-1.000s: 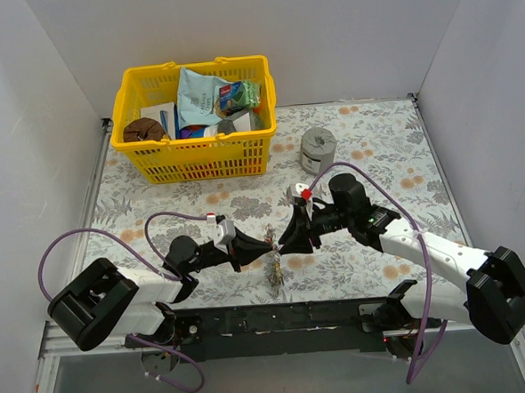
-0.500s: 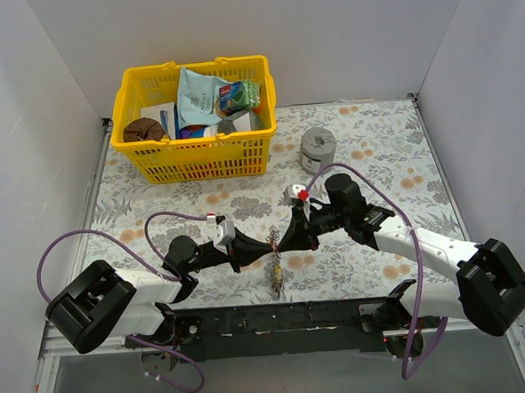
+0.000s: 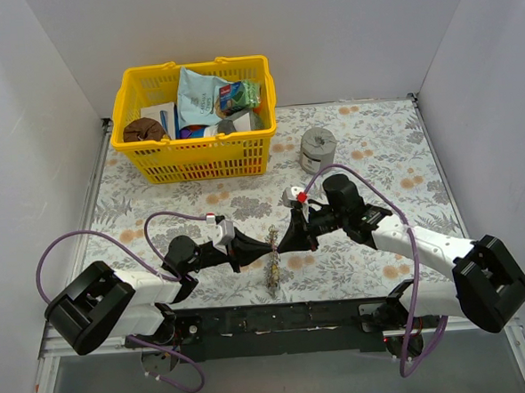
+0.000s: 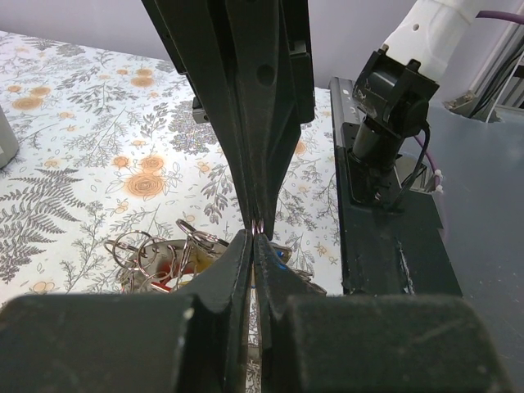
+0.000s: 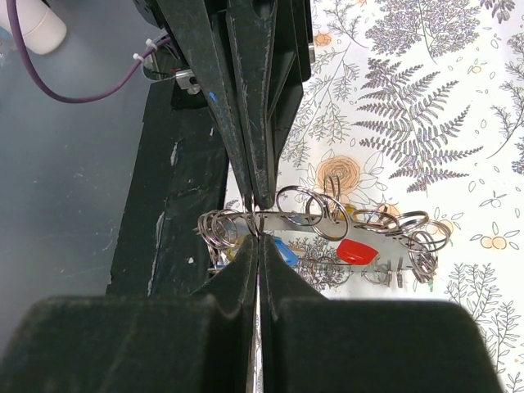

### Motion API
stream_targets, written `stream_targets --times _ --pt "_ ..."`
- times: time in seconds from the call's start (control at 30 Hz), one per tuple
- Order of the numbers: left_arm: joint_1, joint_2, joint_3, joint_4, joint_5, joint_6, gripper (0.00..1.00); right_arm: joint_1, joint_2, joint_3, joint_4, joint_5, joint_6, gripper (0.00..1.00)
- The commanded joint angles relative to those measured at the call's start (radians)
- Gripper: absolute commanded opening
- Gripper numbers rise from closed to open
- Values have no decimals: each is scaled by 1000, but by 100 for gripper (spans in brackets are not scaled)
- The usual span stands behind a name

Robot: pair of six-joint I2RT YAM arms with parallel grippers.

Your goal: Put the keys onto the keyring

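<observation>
Left pincer [image 4: 254, 241] and right pincer [image 5: 258, 246] clamped tip-to-tip on keyring [image 5: 323, 221] rim; shallow bite may slip, dropping keys [image 5: 356, 250] beneath onto bench [image 5: 426, 123].

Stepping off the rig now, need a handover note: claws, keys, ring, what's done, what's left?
Left claw: shut, apparently pinching the rim of the ring.
Right claw: shut, nose to nose with the left, seemingly on the same rim.
Keys: bunched below the claw tips, near the front of the table; small split rings loop over the ring, red and blue tags showing.
Done: several keys look threaded on.
Left: can't tell if any key is off; check the bunch before releasing.
</observation>
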Motion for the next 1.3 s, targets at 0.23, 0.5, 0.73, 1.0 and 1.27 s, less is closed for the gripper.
stream_targets --times 0.23,0.5,0.73,1.0,1.27 --pt "0 -35 30 231 -2 -21 0 5 40 -16 -61 -2 -64 1" --pt "0 -18 33 232 7 -24 0 24 49 11 -55 7 -51 1" --pt "0 -21 27 221 4 -21 0 36 21 2 -40 41 -38 8" --pt "0 -58 26 142 8 17 0 38 -112 -38 -31 148 -16 48" --pt "0 -63 15 131 15 28 0 38 -151 -39 -3 142 18 58"
